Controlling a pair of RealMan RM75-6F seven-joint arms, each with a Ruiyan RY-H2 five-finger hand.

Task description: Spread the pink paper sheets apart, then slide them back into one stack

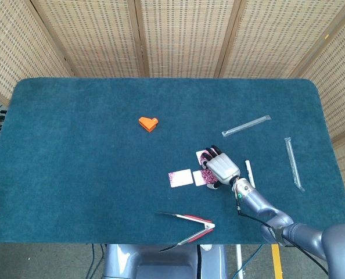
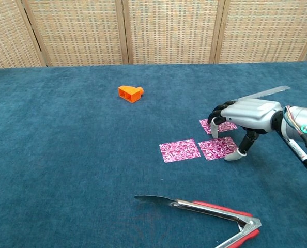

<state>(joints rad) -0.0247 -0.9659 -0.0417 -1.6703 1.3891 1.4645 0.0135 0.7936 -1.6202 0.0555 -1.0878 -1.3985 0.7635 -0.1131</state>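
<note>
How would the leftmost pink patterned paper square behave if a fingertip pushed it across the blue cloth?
The leftmost pink patterned paper square lies flat and thin, so it is probably light and floppy. On the fuzzy blue tablecloth it may drag or buckle rather than glide.

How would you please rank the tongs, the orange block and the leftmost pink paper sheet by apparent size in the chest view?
1. Tongs, clearly largest, though nearest the camera.
2. Leftmost pink paper sheet.
3. Orange block, smallest, but farthest away, so its true size is uncertain.

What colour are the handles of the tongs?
Red, on the tongs; the chest view shows it best.
</note>
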